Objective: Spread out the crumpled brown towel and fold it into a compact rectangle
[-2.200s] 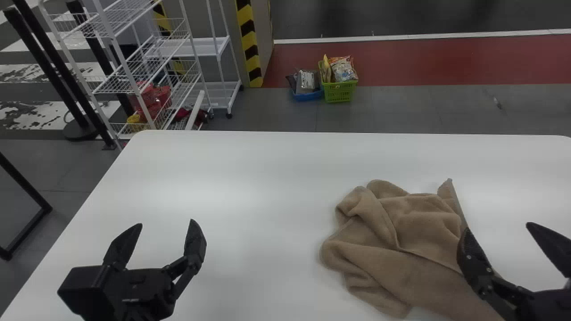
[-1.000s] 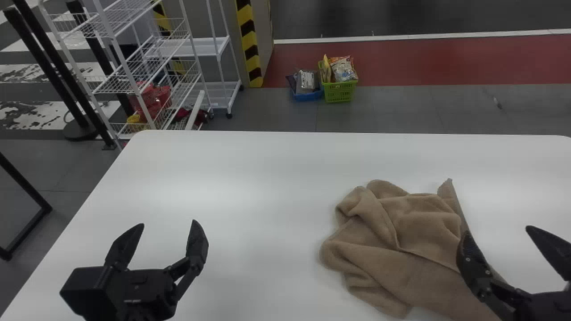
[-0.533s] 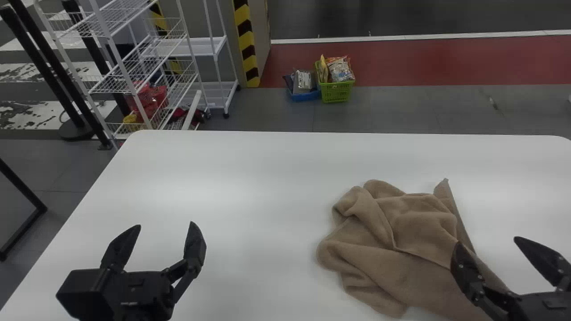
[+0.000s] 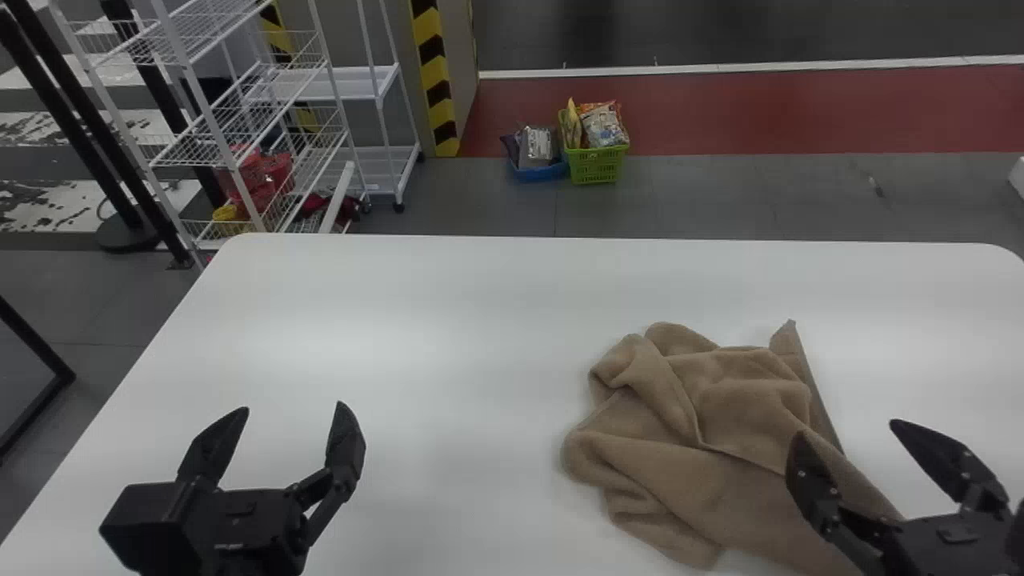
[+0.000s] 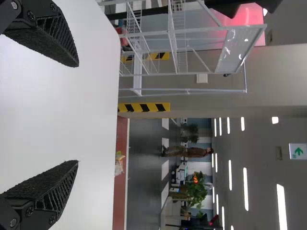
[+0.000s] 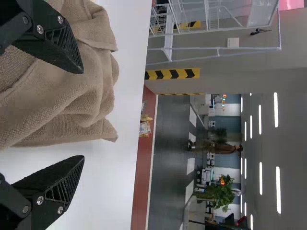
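Take 12 o'clock as straight away from the robot in the head view. Find the brown towel (image 4: 720,488) at 4 o'clock on the white table (image 4: 448,320), resting on its top. Record condition as crumpled, neither spread nor folded into a rectangle. Note plump, rounded folds bunched along the 9-to-12 o'clock side, with a deep crease between. Note a flatter stretch toward 5 o'clock, running out at the head view's near edge. Note soft, napped cloth, evenly brown, with a raised, pointed corner at 1 o'clock.

Read the long axis as roughly 11 to 5 o'clock. Trace a fairly straight edge from the pointed corner down toward 5 o'clock.

Log the right gripper (image 4: 842,429) at the brown towel's 3 o'clock side, aimed toward about 10 to 11 o'clock. Find its fingers spread wide, with nothing between them in grip: one in front of the cloth in the head view, the other against bare white table. Cannot tell from these views about contact between finger and cloth. Log the left gripper (image 4: 294,408) at 8 o'clock, well apart from the brown towel, pointing toward 12 to 1 o'clock, also spread wide and empty.
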Available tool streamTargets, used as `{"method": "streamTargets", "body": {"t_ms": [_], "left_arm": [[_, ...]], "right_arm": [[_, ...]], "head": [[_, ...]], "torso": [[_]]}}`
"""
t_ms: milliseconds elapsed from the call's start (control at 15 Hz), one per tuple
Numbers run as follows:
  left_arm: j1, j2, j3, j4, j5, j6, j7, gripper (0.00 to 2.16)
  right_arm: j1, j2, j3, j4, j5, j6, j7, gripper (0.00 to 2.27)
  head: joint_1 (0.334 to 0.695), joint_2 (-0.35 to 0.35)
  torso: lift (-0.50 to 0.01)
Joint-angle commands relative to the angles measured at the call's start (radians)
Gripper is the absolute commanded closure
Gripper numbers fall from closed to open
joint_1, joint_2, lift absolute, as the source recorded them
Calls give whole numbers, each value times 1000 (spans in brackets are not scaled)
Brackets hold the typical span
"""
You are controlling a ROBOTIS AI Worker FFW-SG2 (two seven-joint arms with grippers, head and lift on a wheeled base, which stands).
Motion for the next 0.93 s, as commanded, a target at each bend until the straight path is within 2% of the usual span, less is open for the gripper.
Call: {"method": "streamTargets", "body": {"t_ms": [0,467,667,867], "left_arm": [[-1,-4,4,6,0,0,0,97],[0,-4,8,7,2,3,0,97],[0,-4,13,7,6,3,-1,97],[5,-4,17,4,12,3,-1,97]], "right_arm": [[-13,1,54,10,50,11,0,221],[-71,1,209,9,236,176,-12,289],[-117,1,234,10,293,370,-14,377],[-131,1,225,3,294,394,-17,377]], "head": [[695,145],[695,254],[695,271],[695,263]], "torso": [[-127],[-127],[-127],[-127]]}}
